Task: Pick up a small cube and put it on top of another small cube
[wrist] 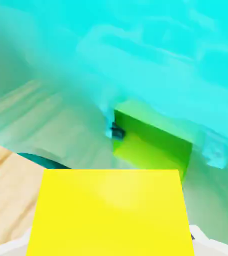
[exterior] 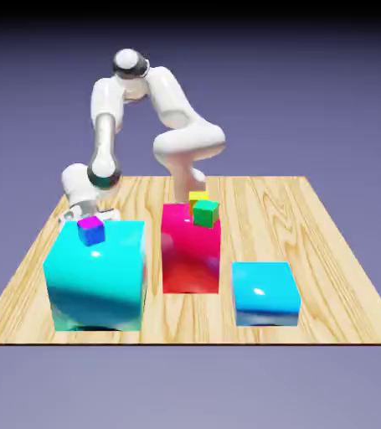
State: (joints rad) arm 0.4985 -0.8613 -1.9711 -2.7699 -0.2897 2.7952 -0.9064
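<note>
A small cube with a magenta top and a blue front sits at the far left edge of the big cyan block's top. My gripper comes down behind it and is shut on a yellow cube. In the hand view the held cube shows a yellow face that fills the space between my fingertips. The glossy cyan block stands beside it and mirrors a green patch. Another small cube, green, rests on the tall red block, with a yellow shape right behind it.
A low blue block stands on the wooden table at the exterior view's right. The red block stands between it and the cyan block. The arm's base stands behind the red block.
</note>
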